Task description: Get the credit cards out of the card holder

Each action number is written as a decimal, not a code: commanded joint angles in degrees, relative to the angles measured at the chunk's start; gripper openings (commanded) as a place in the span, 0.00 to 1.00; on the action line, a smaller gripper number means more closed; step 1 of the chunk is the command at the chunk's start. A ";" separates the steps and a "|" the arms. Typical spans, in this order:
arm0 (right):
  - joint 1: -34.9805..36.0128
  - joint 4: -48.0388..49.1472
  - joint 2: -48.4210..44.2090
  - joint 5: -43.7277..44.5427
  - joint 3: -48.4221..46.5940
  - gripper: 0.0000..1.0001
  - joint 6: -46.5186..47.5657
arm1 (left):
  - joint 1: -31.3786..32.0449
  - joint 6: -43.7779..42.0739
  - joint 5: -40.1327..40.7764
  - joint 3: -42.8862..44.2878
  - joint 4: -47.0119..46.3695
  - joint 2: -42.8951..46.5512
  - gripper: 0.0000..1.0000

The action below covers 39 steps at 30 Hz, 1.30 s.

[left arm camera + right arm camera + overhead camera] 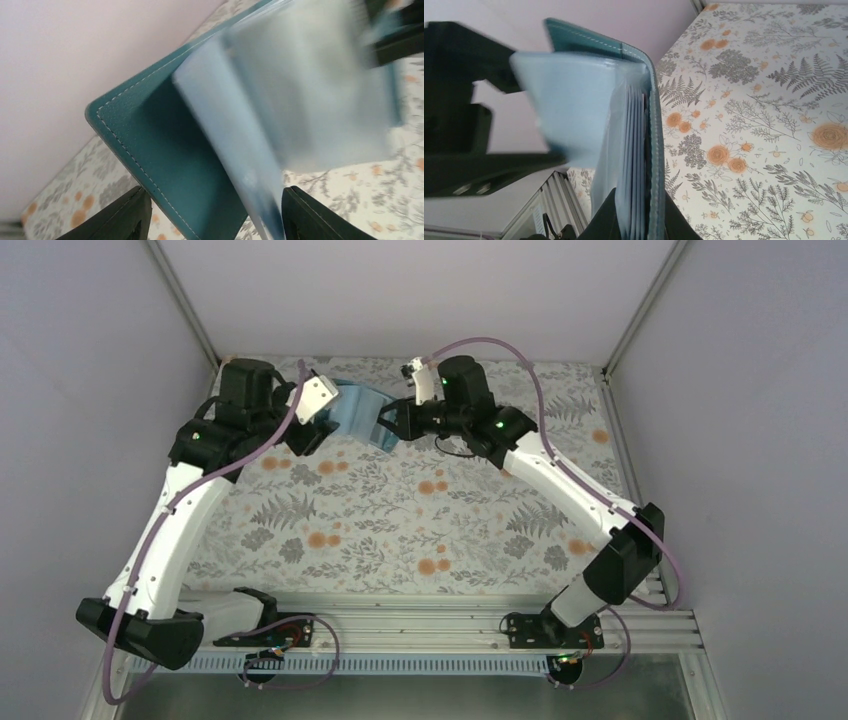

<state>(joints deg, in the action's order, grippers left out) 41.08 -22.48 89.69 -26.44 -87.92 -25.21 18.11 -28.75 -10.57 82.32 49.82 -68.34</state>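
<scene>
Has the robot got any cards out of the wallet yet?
Not yet. Done: the wallet is open. In hand: the right gripper pinches its edge, the left gripper straddles its cover. Left: all cards; none lies on the cloth.

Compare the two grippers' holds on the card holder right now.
The left gripper has its fingers spread wide with the card holder spanning the gap; whether they clamp it is unclear. The right gripper has its fingers close together, pinched on the holder's edge. From above, left is at the holder's left end, right at its right end. Both are at the same holder.
</scene>
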 commanded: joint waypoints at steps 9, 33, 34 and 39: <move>-0.39 2.72 5.19 8.35 -5.34 0.04 -8.96 | 5.76 -3.89 -20.49 2.90 7.02 0.03 0.57; 0.32 3.95 4.10 5.54 -4.54 0.04 -8.67 | 10.12 2.42 -7.79 7.90 -1.37 -11.17 0.15; 0.27 3.94 3.75 5.51 -4.20 0.04 -8.50 | 10.14 2.43 -6.75 7.33 -1.78 -10.76 0.15; 0.27 3.95 3.47 3.14 -4.67 0.04 -8.14 | 10.14 1.07 -0.25 4.66 -2.61 -10.10 0.15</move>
<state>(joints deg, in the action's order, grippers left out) 40.88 -20.73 95.92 -20.25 -91.94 -34.24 28.14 -27.59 -17.56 88.16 48.82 -79.37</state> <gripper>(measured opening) 0.119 0.153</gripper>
